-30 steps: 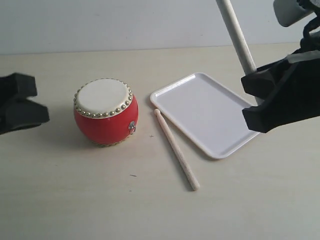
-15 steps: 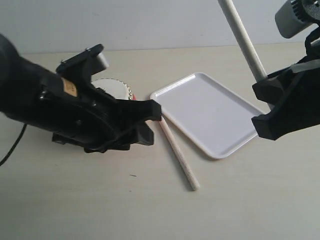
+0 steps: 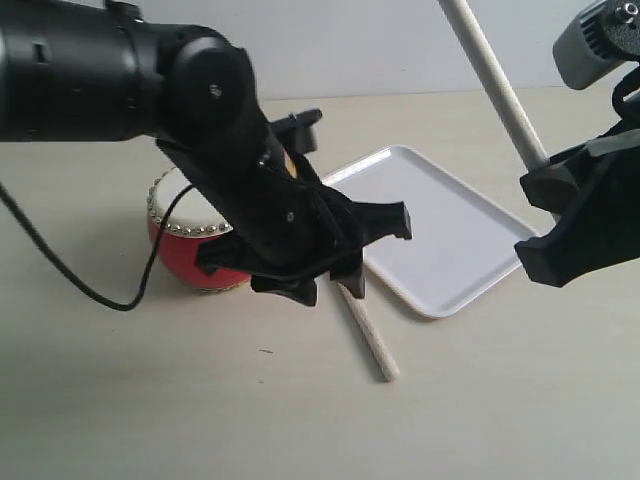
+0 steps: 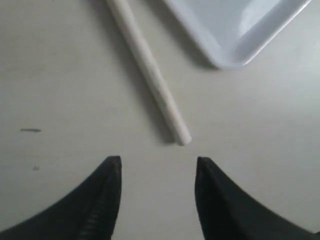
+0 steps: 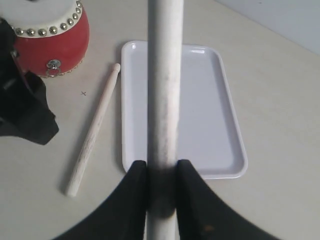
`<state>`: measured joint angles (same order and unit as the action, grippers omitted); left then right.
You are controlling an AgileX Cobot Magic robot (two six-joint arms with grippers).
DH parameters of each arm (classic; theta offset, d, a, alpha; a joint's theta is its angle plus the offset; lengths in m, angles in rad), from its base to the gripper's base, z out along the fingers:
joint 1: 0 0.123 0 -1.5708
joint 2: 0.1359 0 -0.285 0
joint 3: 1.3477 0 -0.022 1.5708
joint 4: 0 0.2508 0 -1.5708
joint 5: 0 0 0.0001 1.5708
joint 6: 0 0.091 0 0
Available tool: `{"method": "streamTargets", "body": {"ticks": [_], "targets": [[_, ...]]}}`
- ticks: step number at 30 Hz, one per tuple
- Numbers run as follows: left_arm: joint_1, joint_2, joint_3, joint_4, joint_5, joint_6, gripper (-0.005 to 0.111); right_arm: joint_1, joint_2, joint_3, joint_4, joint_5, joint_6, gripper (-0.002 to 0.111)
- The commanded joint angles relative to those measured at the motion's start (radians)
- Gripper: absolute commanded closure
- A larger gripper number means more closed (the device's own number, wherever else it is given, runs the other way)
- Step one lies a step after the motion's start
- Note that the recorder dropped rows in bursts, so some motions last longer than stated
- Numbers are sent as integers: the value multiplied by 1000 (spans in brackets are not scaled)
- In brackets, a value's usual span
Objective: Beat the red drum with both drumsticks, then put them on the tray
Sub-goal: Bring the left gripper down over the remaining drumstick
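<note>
1. Pale wood-grain tabletop (image 3: 120, 400) spreads under everything I work on.
2. My black left arm (image 3: 150, 80) reaches in from the left of the exterior view and crosses in front of the red drum (image 3: 185, 255), hiding much of it.
3. White and low-rimmed, the tray (image 3: 440, 230) lies flat on the tabletop to the right of the drum, set at an angle and apart from it.
4. That drum stands upright, its cream head ringed with gold studs facing up and a small metal ring on its side.
5. My right pincer (image 5: 162, 170) is clamped on the held drumstick (image 5: 164, 75), one jaw pressed to each side of the shaft. The stick rises tilted, leaning left, and runs out of the top of the exterior view. In the right wrist view it crosses over the tray.
6. My left pincer (image 4: 157, 167) hangs low over the tabletop with its jaws apart and nothing between them. The blunt end of the loose drumstick (image 4: 150, 75) lies just ahead of the gap.
7. That loose drumstick lies flat between the drum and the tray, just beside the tray's long edge, with its small rounded tip near the tray's corner.
</note>
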<state>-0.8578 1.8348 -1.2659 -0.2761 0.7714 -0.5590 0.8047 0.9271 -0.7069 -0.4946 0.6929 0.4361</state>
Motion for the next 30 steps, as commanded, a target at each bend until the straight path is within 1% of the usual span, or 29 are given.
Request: {"method": "streamTargets", "body": {"ticks": [1,4,8,10,14,24,28,30], "targets": [[-13,96,-103,41,177,-42,60,3,-8,3,-12,-1,-5,108],[-13,149,-171,16,249,-54,59,3,-8,3,-12,3,-5,108],[-13,180,-231,-9,255,-56,45,3,-8,3,-12,10,-5,108],[-13,195,-258,-9,247,-88,42,3,-8,3,-12,8,-3,108],[-13,233,-296,-12,235,-185,44,3,-8,3,-12,10,-3,108],[-13,316,-298,-46,243,-260,44,3,-62,3,-12,18,-1,108],[-11,324,-298,-39,180,-283,44,3,-96,3,-12,18,3,108],[-4,324,-298,-10,155,-317,44,3,-101,3,-12,20,3,108]]}}
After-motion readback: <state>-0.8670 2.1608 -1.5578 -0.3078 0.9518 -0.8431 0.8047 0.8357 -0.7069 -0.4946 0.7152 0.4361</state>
